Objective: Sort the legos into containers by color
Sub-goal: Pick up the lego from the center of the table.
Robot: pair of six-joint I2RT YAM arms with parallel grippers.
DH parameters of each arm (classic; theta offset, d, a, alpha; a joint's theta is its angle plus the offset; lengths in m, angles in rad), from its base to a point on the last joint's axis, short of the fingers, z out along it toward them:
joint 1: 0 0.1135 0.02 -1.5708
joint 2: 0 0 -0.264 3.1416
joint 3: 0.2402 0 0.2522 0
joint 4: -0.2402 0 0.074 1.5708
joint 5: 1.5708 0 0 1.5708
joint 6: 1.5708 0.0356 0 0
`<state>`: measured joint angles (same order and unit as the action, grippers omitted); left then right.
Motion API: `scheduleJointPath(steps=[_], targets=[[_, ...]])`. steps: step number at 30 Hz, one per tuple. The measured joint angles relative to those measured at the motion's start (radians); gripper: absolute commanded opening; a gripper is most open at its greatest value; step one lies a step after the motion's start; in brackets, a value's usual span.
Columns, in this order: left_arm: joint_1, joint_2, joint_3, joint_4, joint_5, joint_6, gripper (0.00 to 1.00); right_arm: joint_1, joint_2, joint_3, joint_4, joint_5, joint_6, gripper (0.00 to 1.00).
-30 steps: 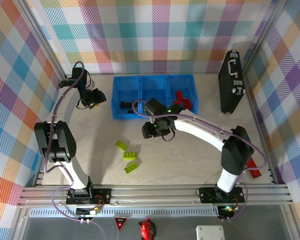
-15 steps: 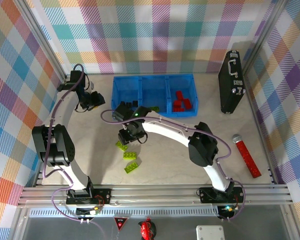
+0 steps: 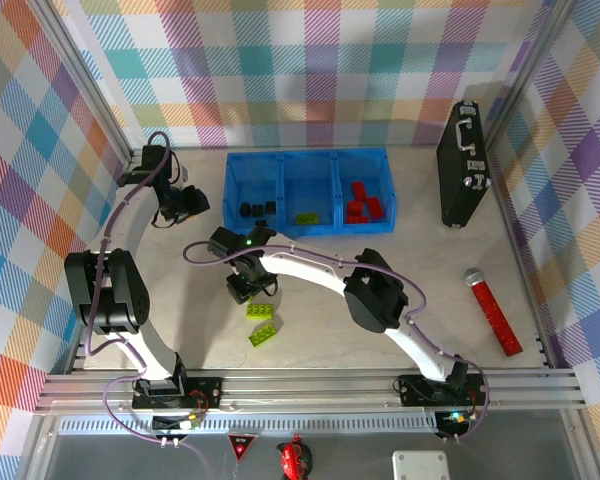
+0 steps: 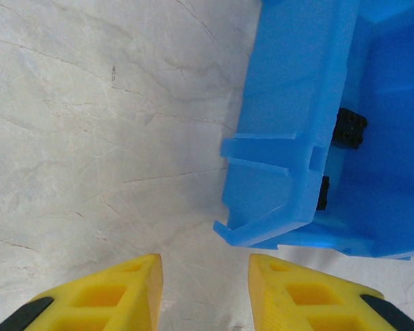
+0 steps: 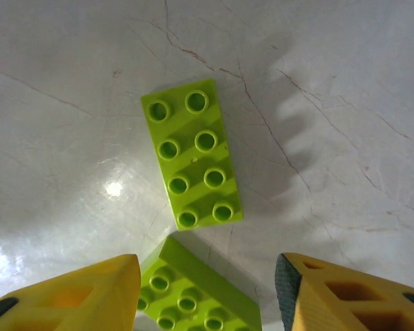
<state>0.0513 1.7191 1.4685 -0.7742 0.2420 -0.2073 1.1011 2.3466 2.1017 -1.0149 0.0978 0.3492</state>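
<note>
Top external shows you one blue tray (image 3: 310,232) with three compartments: a few black cubes (image 3: 258,209) left, one lime brick (image 3: 306,217) middle, a red cluster (image 3: 361,204) right. Three loose lime bricks (image 3: 261,311) lie near of it. Your right gripper (image 5: 207,261) stands parted over a lime brick, unclamped. Your left gripper (image 4: 205,258), narrowly parted and empty, hangs by the tray's left corner. One briefcase (image 3: 462,165) and one red stick (image 3: 493,310) sit far right

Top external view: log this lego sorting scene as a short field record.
tray: blue, three compartments
black legos: left compartment
green lego: middle compartment
red legos: right compartment
loose green legos: on table
right gripper: open, over a loose green lego
left gripper: open, empty, beside tray
</note>
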Motion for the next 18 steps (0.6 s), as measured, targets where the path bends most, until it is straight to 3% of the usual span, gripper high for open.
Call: scheduleJointPath(steps=[18], targets=[[0.0,0.0,0.0,0.005,0.003,-0.001,0.37,0.0,0.108,0.06,0.003,0.015,-0.029,0.54]])
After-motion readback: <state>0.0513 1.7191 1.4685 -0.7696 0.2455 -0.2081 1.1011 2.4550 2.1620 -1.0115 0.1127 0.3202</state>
